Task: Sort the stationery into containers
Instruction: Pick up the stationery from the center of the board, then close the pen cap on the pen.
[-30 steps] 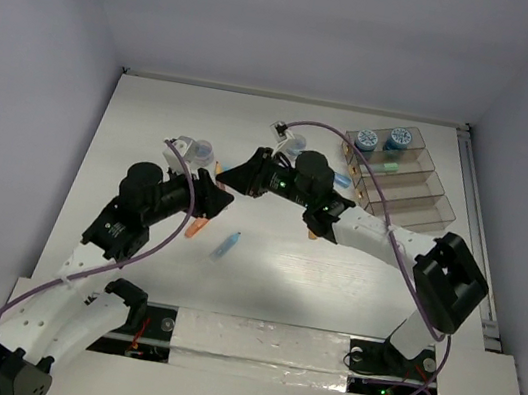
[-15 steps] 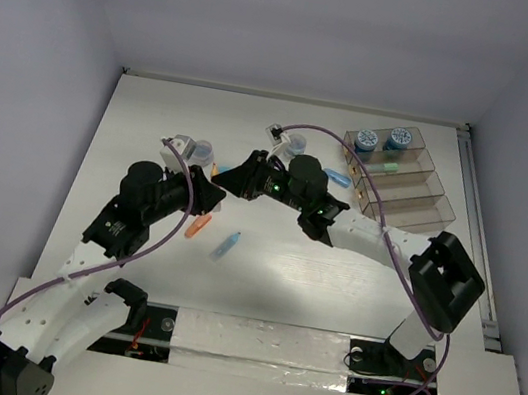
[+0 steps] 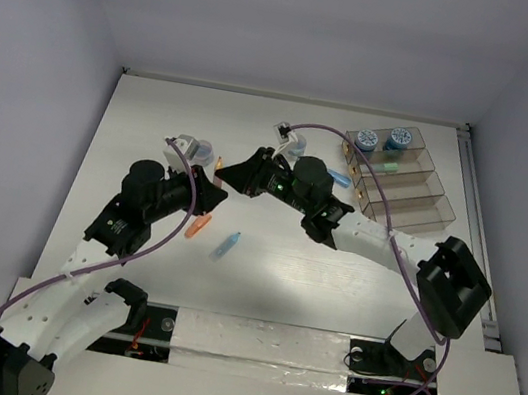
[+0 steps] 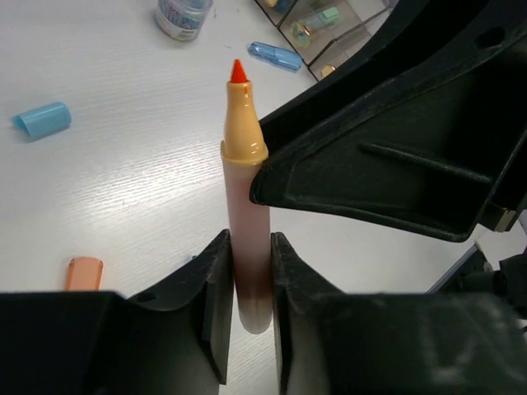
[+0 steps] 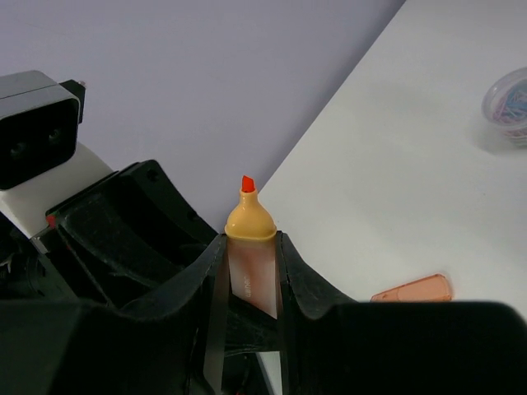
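As left gripper (image 4: 247,247) pinches orange marker (image 4: 244,177), right gripper (image 5: 249,247) clamping its other end

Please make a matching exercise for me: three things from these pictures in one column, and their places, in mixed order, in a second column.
Things:
1. marker
2. orange cap
3. blue rolls

Places:
a. in the far bin
b. lying on the table
c. gripped by the left gripper and the right gripper

Pairs: 1-c, 2-b, 3-a
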{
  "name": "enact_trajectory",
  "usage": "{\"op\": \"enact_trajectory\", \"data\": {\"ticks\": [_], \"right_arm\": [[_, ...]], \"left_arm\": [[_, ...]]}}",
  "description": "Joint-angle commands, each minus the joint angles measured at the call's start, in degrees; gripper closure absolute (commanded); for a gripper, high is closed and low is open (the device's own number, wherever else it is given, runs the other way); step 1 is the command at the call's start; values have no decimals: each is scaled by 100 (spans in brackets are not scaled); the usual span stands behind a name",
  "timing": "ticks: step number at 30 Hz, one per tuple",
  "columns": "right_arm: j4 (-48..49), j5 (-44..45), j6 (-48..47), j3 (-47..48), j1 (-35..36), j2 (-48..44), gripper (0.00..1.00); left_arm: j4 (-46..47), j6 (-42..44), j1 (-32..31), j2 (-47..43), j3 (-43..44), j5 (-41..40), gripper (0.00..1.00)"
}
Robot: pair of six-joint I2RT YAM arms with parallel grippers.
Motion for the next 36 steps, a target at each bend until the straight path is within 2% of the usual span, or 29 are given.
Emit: {"op": "enact_trajectory", "data": {"ticks": [1,5,7,8,9,12,15,17,19,20,23,24,25,28,33,36], "right_arm": [[546,220,45,-91,63,-287,100],[546,344,18,-205,63,-375,100],[424,379,-43,-258,63,-463,92],[344,483,-113,-284,63,-515,84],[230,563,-253,-310,63,-586,66],[-244,756,-430,-574,-24,-1016,36],[-754,827,-570,-1030,-288,-1613,27],[-1429,984,-816,-1294,-463,-1903,28],[-2314,1223,-1053,-1417,-613,-2185,35],[-2607,1301,-1115,-1470,-822,-2238,41],[-3732,1539,-1405,-1480,-1026,-2248,70],[-4022,1583,-1484,-1332,-1088,-2187,75],[-4564,1661,-1589,-1234,-1088,-2029,76],[-5339,1907,-1695,-980,-1088,-1748,75],[-5747,2110,-1696,-873,-1141,-1079,57],[-5739,2198,-1722,-733,-1211,-763,51]], "left_arm": [[186,64,-19,-84,95,21,100],[168,82,-19,-119,122,-23,100],[177,108,-19,-163,130,-6,100],[177,108,-19,-198,139,3,100],[177,117,-19,-259,122,12,100],[124,205,-19,-321,130,64,100],[80,284,-19,-313,139,274,100],[-33,398,-19,-286,209,363,100],[-235,617,-19,-277,280,381,100],[-254,635,-19,-295,271,364,100],[-105,592,-19,-453,131,495,100],[-113,592,-19,-488,139,513,100],[-104,600,-19,-523,139,513,100],[-96,557,-72,-690,95,513,100],[-131,530,-265,-840,78,399,100],[-140,530,-327,-910,78,364,100]]}}
